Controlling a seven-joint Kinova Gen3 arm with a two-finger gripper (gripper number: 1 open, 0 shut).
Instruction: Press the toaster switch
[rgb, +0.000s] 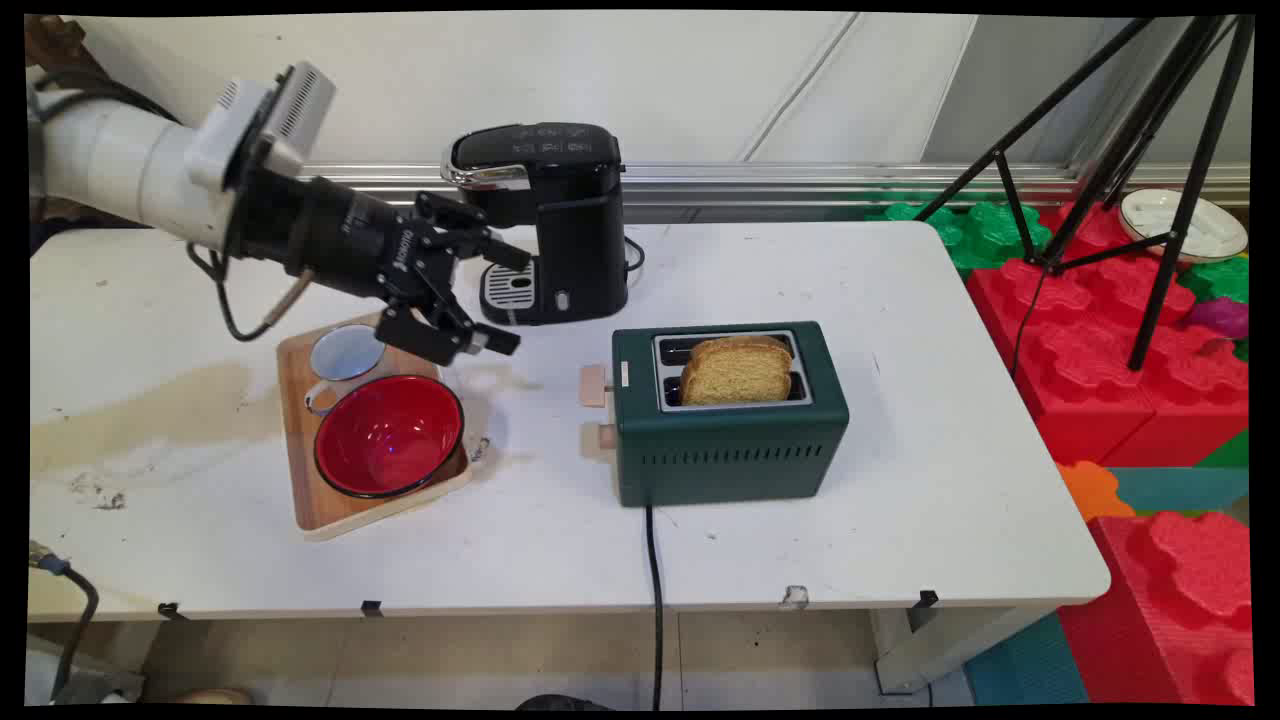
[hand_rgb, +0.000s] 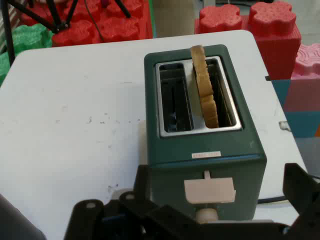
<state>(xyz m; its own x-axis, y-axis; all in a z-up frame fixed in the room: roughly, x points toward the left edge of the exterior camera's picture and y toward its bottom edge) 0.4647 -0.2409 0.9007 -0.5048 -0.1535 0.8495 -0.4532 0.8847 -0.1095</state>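
Black two-finger gripper (rgb: 505, 300), fingers spread wide and holding nothing, hangs left of centre. Nearest: green toaster (rgb: 728, 412) holding a bread slice (rgb: 737, 370), right of it; wooden tray (rgb: 322, 505) with red bowl (rgb: 388, 436) below.

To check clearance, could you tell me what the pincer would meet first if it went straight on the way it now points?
Probably the green toaster: the open pincer points at its lever end, with only bare table between. Depth is uncertain, so it might pass just above.

Green toaster (rgb: 728, 440), golden-brown toast (rgb: 738, 372), red bowl (rgb: 388, 436), black coffee machine (rgb: 560, 220).
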